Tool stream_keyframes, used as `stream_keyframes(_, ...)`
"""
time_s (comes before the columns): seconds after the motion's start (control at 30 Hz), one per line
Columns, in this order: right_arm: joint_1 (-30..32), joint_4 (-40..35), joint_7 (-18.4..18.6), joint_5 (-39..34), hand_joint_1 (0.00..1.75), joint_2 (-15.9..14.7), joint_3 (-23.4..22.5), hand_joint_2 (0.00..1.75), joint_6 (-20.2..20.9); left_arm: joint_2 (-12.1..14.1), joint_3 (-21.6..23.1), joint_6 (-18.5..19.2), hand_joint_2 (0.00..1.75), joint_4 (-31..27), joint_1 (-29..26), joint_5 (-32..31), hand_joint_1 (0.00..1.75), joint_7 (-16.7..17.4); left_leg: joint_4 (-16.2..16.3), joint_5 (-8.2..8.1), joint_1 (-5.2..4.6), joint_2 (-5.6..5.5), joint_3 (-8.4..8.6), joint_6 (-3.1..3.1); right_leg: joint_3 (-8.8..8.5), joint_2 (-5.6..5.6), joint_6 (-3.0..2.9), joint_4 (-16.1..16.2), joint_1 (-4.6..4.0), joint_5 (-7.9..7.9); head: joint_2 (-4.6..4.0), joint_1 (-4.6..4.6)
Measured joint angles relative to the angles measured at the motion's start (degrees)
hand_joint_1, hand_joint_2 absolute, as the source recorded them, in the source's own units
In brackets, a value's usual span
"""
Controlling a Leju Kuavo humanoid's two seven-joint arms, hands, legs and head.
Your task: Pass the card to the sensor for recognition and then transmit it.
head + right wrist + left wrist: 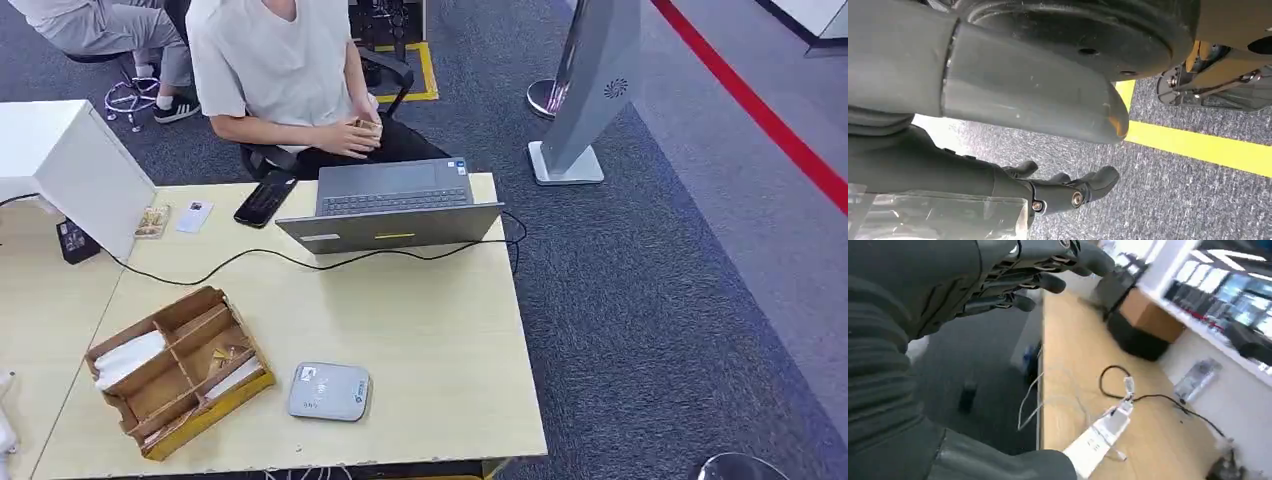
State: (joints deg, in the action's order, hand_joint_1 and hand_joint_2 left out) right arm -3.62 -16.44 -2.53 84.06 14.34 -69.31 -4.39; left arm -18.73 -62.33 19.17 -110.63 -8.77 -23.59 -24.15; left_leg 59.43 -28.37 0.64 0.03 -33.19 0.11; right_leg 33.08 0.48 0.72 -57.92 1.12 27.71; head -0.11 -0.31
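The left hand (1013,275), empty with fingers loosely extended, hovers off the table edge well left of the grey sensor (329,391), cards lie in the wooden tray (178,368) just left of it, and the empty right hand (1068,190) hangs floorward, so a blind reach may tip the tray.

Wooden table (440,330) carries laptop (392,205), tray (180,370), sensor (329,391).
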Motion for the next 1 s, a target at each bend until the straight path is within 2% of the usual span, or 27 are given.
stream_keyframes(0.07, 0.01, 0.0, 0.57, 1.25, 0.0, -0.02, -0.02, 0.0, -0.04, 0.79, -6.12, -2.96, 0.0, 8.53, 3.98, 7.1, 0.0, 0.99, -0.01, 0.0, 0.0, 0.01, 0.04, 0.0, -0.01, 0.01, 0.0, -0.02, 0.0, 0.0, 0.0, 0.02)
stream_keyframes(0.13, 0.04, 0.0, 0.85, 2.56, 0.0, -0.13, 0.02, 0.0, 0.02, 3.15, -12.24, -8.8, 0.0, 19.28, 7.29, 16.18, 0.0, 2.03, -0.02, 0.0, 0.02, 0.03, 0.07, -0.01, -0.02, 0.03, -0.02, -0.02, -0.01, 0.0, 0.0, 0.02)
stream_keyframes(0.17, 0.05, 0.0, 0.85, 2.97, 0.0, -0.24, 0.15, 0.0, 0.04, 4.44, -14.4, -11.51, 1.75, 24.16, 8.42, 20.46, 0.0, 2.16, -0.02, 0.0, 0.01, 0.03, 0.11, -0.01, -0.01, 0.02, -0.03, -0.03, -0.02, 0.02, 0.0, 0.02)
stream_keyframes(0.27, 0.04, 0.07, 0.83, 3.47, 0.0, -0.77, 1.09, 0.0, 0.48, 8.79, -19.49, -20.01, 1.75, 41.49, 10.27, 36.29, 0.0, 2.82, -0.03, 0.0, -0.03, 0.0, 0.14, -0.01, -0.05, 0.0, -0.04, -0.02, 0.02, 0.04, 0.0, 0.0)
stream_keyframes(0.3, 0.05, 0.11, 0.83, 3.54, 0.0, -1.03, 1.62, 0.0, 0.74, 9.93, -19.9, -22.96, 1.75, 48.01, 10.34, 41.35, 0.0, 2.75, -0.02, 0.0, -0.04, -0.05, 0.13, -0.01, -0.06, -0.05, -0.03, -0.01, 0.03, 0.05, 0.0, -0.09)
stream_keyframes(0.33, 0.06, 0.18, 0.85, 3.54, 0.0, -1.25, 2.1, 0.0, 0.98, 10.93, -19.9, -24.44, 1.75, 54.52, 10.47, 43.66, 0.0, 1.61, -0.02, 0.0, -0.03, -0.15, 0.11, -0.01, -0.09, -0.16, 0.01, 0.0, 0.03, 0.07, 0.0, -0.07)
stream_keyframes(0.4, 0.03, 0.28, 0.9, 3.54, 0.0, -1.55, 2.51, 0.0, 1.03, 11.69, -19.9, -25.84, 1.75, 64.61, 11.05, 43.65, 0.0, -0.29, -0.01, 0.0, -0.04, -0.27, 0.11, 0.0, -0.21, -0.26, 0.09, 0.05, 0.05, 0.12, 0.0, 0.0)
stream_keyframes(0.43, 0.03, 0.31, 1.05, 3.54, 0.0, -1.64, 2.73, 0.0, 1.03, 11.67, -19.9, -26.18, 1.75, 69.12, 11.29, 43.37, 0.0, 0.02, 0.0, 0.0, -0.04, -0.28, 0.12, 0.01, -0.25, -0.27, 0.09, 0.07, 0.05, 0.11, 0.0, 0.02)
stream_keyframes(0.5, 0.04, 0.33, 1.33, 3.54, 0.0, -1.81, 3.15, 0.0, 1.03, 11.65, -19.86, -26.93, 1.75, 76.11, 11.95, 42.36, 0.0, 1.75, 0.03, 0.0, -0.06, -0.27, 0.13, 0.02, -0.27, -0.26, 0.18, 0.14, 0.07, 0.05, 0.0, 0.09)
stream_keyframes(0.63, 0.06, 0.35, 1.84, 3.54, 0.0, -2.1, 3.89, 0.0, 1.07, 11.26, -19.75, -28.46, 1.75, 85.65, 12.94, 39.43, 0.0, 7.76, 0.08, 0.0, -0.13, -0.25, 0.17, 0.07, -0.26, -0.24, 0.27, 0.15, 0.15, -0.01, 0.0, 0.09)
stream_keyframes(0.67, 0.05, 0.35, 1.84, 3.54, 0.0, -2.16, 4.11, 1.75, 1.16, 11.15, -19.62, -28.65, 1.75, 87.55, 13.15, 38.16, 0.0, 9.45, 0.09, 0.0, -0.13, -0.25, 0.17, 0.07, -0.26, -0.24, 0.27, 0.15, 0.15, -0.01, 0.0, 0.07)
stream_keyframes(0.77, 0.06, 0.33, 1.73, 3.54, 0.0, -2.36, 4.35, 1.75, 1.2, 10.12, -17.47, -28.7, 1.75, 91.27, 13.36, 33.73, 0.0, 14.3, 0.09, -0.01, -0.12, -0.25, 0.18, 0.07, -0.26, -0.23, 0.27, 0.15, 0.14, -0.01, 0.0, 0.09)
stream_keyframes(0.87, 0.08, 0.33, 0.96, 3.54, 0.0, -2.49, 4.83, 1.75, 1.22, 9.44, -15.1, -25.3, 1.75, 93.73, 13.42, 30.51, 0.0, 19.14, 0.09, -0.01, -0.12, -0.25, 0.18, 0.07, -0.24, -0.23, 0.26, 0.14, 0.14, -0.01, 0.0, 0.07)
stream_keyframes(1.0, 0.68, 0.0, 0.48, 2.03, 0.0, -3.19, 7.7, 1.75, 1.31, 9.2, -8.13, -23.41, 1.75, 94.78, 12.9, 27.74, 0.0, 20.7, 0.08, -0.01, -0.08, -0.25, 0.16, 0.07, -0.24, -0.24, 0.26, 0.14, 0.12, 0.0, 0.0, 0.07)
